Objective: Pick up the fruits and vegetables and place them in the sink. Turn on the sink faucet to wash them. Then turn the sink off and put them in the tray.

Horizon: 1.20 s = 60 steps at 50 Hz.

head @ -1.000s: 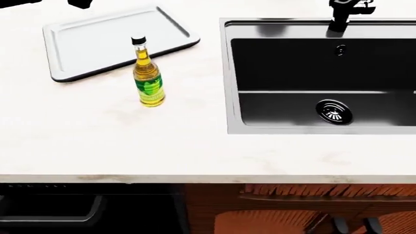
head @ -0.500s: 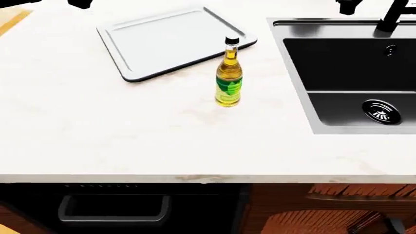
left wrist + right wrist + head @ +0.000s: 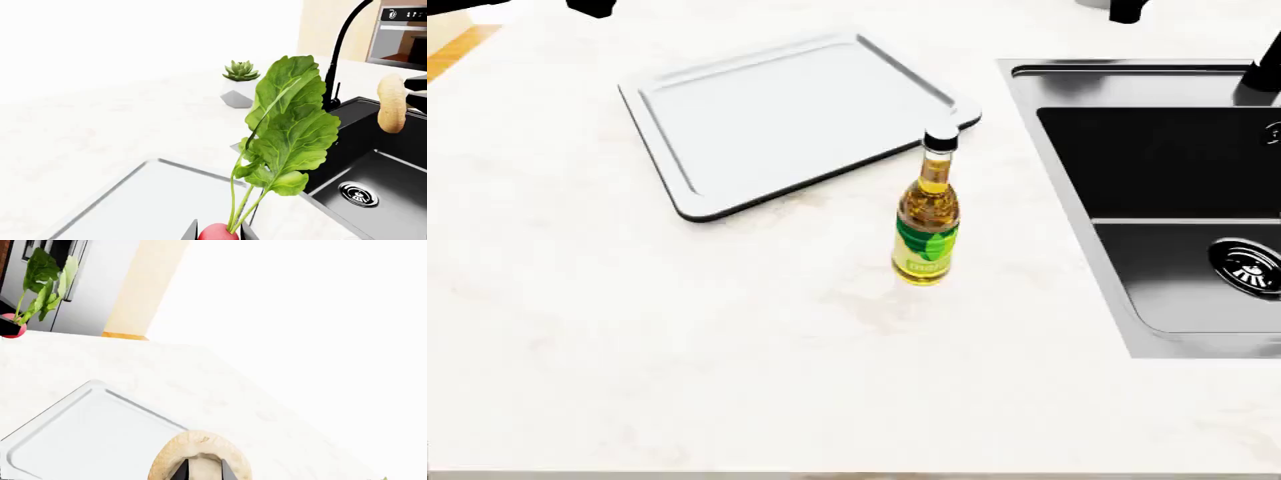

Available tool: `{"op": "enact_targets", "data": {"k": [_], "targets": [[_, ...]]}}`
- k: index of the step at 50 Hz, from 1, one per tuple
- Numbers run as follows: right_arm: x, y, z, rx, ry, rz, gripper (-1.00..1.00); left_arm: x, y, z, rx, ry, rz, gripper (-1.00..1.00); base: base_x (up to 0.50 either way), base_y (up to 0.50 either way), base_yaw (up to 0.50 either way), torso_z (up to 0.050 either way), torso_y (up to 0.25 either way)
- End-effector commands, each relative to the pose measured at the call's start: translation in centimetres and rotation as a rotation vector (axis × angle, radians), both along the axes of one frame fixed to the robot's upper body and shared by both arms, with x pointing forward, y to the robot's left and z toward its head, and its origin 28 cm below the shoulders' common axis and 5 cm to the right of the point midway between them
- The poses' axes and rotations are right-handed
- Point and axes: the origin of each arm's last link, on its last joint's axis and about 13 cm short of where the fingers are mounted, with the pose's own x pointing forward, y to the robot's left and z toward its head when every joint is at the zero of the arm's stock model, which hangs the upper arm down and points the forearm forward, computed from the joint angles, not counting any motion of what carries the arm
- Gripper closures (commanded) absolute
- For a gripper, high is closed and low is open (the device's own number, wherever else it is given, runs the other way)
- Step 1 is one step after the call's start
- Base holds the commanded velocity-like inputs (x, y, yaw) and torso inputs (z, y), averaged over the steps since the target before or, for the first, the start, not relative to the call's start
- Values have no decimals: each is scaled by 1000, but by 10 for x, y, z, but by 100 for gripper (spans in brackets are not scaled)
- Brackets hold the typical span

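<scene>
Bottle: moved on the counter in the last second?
No. The bottle stands in the same spot between tray corner and sink rim; only the head camera shifted.

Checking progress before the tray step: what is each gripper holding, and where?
Left gripper pinches the radish by its red bulb; right gripper grips the mushroom around its stem.

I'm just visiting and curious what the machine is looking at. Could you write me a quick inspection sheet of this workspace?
Surface: pale marbled counter.
Job's things: radish with tall green leaves, held; mushroom, held; grey tray, nothing on it; black sink, basin bare; faucet, no water seen.
Clutter: oil bottle upright between tray and sink; potted succulent near the faucet.
Grippers: left gripper shut on the radish; right gripper shut on the mushroom.
Cables: nothing seen.
Surroundings: oven beyond the sink.
</scene>
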Motion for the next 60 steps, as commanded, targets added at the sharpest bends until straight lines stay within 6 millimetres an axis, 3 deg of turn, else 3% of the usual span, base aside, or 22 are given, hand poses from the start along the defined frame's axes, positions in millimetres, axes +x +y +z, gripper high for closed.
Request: {"op": "enact_targets", "data": {"k": [1, 7, 22, 34, 36, 39, 47, 60], "targets": [[8, 12, 1, -6, -3, 44, 100, 0, 0, 1, -3, -5, 1, 100, 465, 1, 0, 0, 0], [15, 27, 10, -13, -22, 105, 100, 0, 0, 1, -2, -7, -5, 100, 460, 1, 0, 0, 0], [19, 37, 13, -39, -14, 144, 100, 0, 0, 1, 5, -9, -7, 100, 375, 250, 0, 0, 1], [66, 73, 3, -72, 66, 225, 100, -3, 1, 3, 125, 168, -36, 100, 0, 0, 0, 0, 0], [76, 80, 0, -77, 82, 238, 100, 32, -10, -13, 159, 208, -36, 100, 0, 0, 0, 0, 0], [90, 88, -6, -98, 109, 246, 100, 52, -17, -26, 201, 259, -37, 100, 0, 0, 0, 0, 0], [109, 97, -14, -120, 144, 241, 100, 82, -20, -52, 274, 365, -16, 100, 0, 0, 0, 0, 0], [120, 103, -23, -155, 169, 231, 100, 120, -28, -92, 357, 467, 2, 100, 0, 0, 0, 0, 1]]}}
